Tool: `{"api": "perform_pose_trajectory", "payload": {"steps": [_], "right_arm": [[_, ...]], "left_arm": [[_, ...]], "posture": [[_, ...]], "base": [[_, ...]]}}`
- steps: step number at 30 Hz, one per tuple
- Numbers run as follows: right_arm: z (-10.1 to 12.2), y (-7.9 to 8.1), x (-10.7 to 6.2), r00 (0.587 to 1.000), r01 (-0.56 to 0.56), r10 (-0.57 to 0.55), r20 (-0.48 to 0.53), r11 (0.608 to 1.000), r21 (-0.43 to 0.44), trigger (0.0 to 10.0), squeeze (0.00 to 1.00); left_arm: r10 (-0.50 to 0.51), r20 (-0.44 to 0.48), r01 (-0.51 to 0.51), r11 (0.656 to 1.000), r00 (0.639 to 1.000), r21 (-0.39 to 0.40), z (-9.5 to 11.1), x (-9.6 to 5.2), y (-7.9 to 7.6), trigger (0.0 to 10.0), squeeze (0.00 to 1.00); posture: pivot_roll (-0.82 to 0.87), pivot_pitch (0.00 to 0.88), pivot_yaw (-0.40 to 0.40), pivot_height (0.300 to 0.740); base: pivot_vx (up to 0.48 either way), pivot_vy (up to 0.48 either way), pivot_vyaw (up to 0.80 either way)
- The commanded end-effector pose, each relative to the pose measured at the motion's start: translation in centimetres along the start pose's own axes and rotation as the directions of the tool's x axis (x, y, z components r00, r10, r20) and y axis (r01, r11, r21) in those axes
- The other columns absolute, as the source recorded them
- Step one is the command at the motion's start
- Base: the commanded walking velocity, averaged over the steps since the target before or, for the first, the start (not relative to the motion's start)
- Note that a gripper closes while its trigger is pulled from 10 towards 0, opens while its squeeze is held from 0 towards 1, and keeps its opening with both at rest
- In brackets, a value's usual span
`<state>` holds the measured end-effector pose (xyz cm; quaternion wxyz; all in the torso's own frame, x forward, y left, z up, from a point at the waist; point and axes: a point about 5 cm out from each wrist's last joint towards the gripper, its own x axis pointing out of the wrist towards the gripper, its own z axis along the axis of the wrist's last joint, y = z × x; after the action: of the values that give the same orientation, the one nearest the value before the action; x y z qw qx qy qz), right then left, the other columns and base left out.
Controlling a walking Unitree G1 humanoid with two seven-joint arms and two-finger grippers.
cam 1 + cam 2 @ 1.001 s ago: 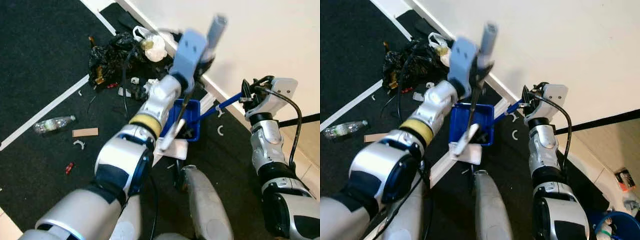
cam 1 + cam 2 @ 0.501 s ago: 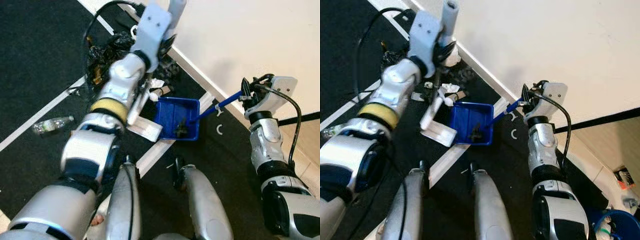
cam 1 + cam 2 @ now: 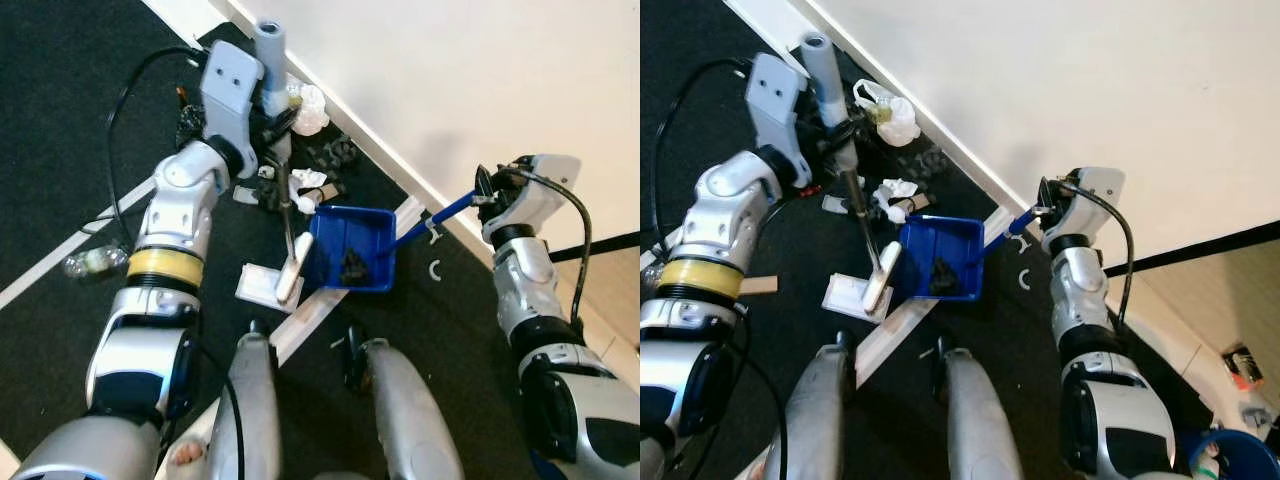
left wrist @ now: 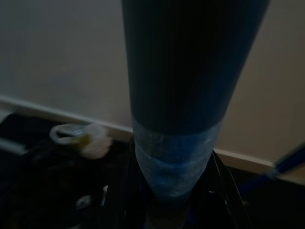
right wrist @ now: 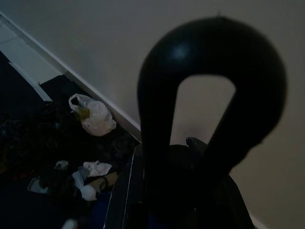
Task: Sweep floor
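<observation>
My left gripper (image 3: 272,112) is shut on the grey broom handle (image 3: 823,65), which has a band of blue tape (image 4: 175,160). The thin shaft runs down to the white broom head (image 3: 274,284), which rests on the black floor beside the left side of the blue dustpan (image 3: 351,240). Dark debris (image 3: 353,266) lies inside the pan. Its blue handle (image 3: 440,211) slants up to my right gripper (image 3: 482,198), shut on the handle's black loop end (image 5: 209,95). A crumpled paper (image 3: 309,179) and small scraps lie just beyond the pan.
A white plastic bag (image 3: 306,100) sits against the baseboard of the white wall (image 3: 480,70). On the left lie a plastic bottle (image 3: 90,262) and a cardboard strip (image 3: 758,286). A white clip (image 3: 436,270) lies right of the pan. A white floor line (image 3: 310,310) runs toward my legs.
My left arm has swung out to the left, taking the broom head from the dustpan's front edge to the floor at its left. The right arm and dustpan have barely moved.
</observation>
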<state>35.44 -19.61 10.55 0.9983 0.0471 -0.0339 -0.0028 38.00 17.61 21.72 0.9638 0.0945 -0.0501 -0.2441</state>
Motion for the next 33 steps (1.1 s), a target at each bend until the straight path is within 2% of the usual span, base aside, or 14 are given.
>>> {"api": "perform_pose_trajectory", "payload": {"steps": [1, 4, 6, 7, 8, 10, 12, 16, 20, 25, 28, 30, 31, 33], "right_arm": [[-4.2, -0.6, -2.2, 0.979, 0.032, -0.029, -0.201, 0.999, 0.011, 10.0, 0.0], [-4.2, -0.8, -2.3, 0.979, 0.034, -0.031, -0.202, 0.999, 0.009, 10.0, 0.0], [-4.4, -1.0, -2.5, 0.978, 0.036, -0.034, -0.204, 0.999, 0.005, 10.0, 0.0], [-4.5, -1.0, -2.6, 0.978, 0.036, -0.034, -0.205, 0.999, 0.005, 10.0, 0.0], [-4.5, -1.0, -2.6, 0.978, 0.036, -0.034, -0.205, 0.999, 0.005, 10.0, 0.0], [-4.6, -1.0, -2.7, 0.977, 0.032, -0.031, -0.209, 0.999, 0.004, 10.0, 0.0], [-4.7, -0.9, -2.7, 0.977, 0.031, -0.029, -0.211, 1.0, 0.004, 10.0, 0.0], [-4.6, -1.0, -2.6, 0.976, 0.035, -0.033, -0.215, 0.999, 0.006, 10.0, 0.0], [-4.6, -1.1, -2.5, 0.975, 0.04, -0.038, -0.219, 0.999, 0.007, 10.0, 0.0], [-4.5, -1.2, -2.5, 0.975, 0.045, -0.043, -0.218, 0.999, 0.006, 10.0, 0.0], [-4.5, -1.2, -2.5, 0.975, 0.047, -0.044, -0.217, 0.999, 0.006, 10.0, 0.0], [-4.6, -1.2, -2.6, 0.975, 0.047, -0.045, -0.216, 0.999, 0.007, 10.0, 0.0], [-4.7, -1.3, -2.7, 0.975, 0.049, -0.045, -0.218, 0.999, 0.013, 10.0, 0.0], [-4.8, -1.3, -2.8, 0.974, 0.05, -0.045, -0.22, 0.999, 0.015, 10.0, 0.0]], "left_arm": [[0.137, -0.031, -0.133, 0.985, 0.99, 0.107, -0.1, -1.7, 2.3, 10.0, 0.0], [0.22, -0.082, -0.204, 0.965, 0.972, 0.168, -1.0, -2.6, 3.6, 10.0, 0.0], [0.334, -0.124, -0.296, 0.922, 0.935, 0.25, -1.8, -4.1, 5.1, 10.0, 0.0], [0.375, -0.136, -0.334, 0.907, 0.917, 0.256, -2.0, -4.6, 5.5, 10.0, 0.0], [0.375, -0.136, -0.334, 0.907, 0.917, 0.256, -2.0, -4.6, 5.5, 10.0, 0.0], [0.452, -0.169, -0.382, 0.864, 0.876, 0.329, -2.3, -5.6, 6.6, 10.0, 0.0], [0.485, -0.182, -0.408, 0.847, 0.856, 0.341, -2.4, -6.1, 7.1, 10.0, 0.0], [0.502, -0.208, -0.426, 0.845, 0.84, 0.323, -2.5, -7.1, 7.8, 10.0, 0.0], [0.481, -0.218, -0.429, 0.869, 0.849, 0.247, -3.0, -7.6, 7.4, 10.0, 0.0], [0.496, -0.208, -0.455, 0.864, 0.843, 0.216, -3.4, -8.2, 7.1, 10.0, 0.0], [0.507, -0.203, -0.465, 0.857, 0.838, 0.223, -3.5, -8.4, 7.2, 10.0, 0.0], [0.518, -0.197, -0.466, 0.846, 0.832, 0.258, -3.5, -8.6, 7.2, 10.0, 0.0], [0.517, -0.199, -0.443, 0.837, 0.833, 0.322, -3.8, -8.8, 7.2, 10.0, 0.0], [0.514, -0.203, -0.433, 0.835, 0.833, 0.34, -3.8, -8.8, 7.2, 10.0, 0.0]], "posture": [[0.12, 0.249, -0.101, 0.74], [0.12, 0.243, -0.101, 0.74], [0.11, 0.242, -0.102, 0.74], [0.11, 0.242, -0.104, 0.74], [0.11, 0.242, -0.104, 0.74], [0.11, 0.229, -0.1, 0.74], [0.11, 0.22, -0.098, 0.74], [0.12, 0.189, -0.098, 0.74], [0.12, 0.162, -0.096, 0.74], [0.13, 0.142, -0.1, 0.74], [0.13, 0.142, -0.1, 0.74], [0.13, 0.136, -0.106, 0.74], [0.13, 0.134, -0.105, 0.74], [0.13, 0.134, -0.105, 0.74]], "base": [[0.0, 0.0, 0.0], [0.0, 0.0, 0.0], [0.0, 0.0, 0.0], [0.0, 0.0, 0.0], [0.0, 0.0, 0.0], [0.0, 0.0, 0.0], [0.0, 0.0, 0.0], [0.0, 0.0, 0.0], [0.0, 0.0, 0.0], [0.0, 0.0, 0.0], [0.0, 0.0, 0.0], [0.0, 0.0, 0.0], [0.0, 0.0, 0.0], [0.0, 0.0, 0.0]]}}
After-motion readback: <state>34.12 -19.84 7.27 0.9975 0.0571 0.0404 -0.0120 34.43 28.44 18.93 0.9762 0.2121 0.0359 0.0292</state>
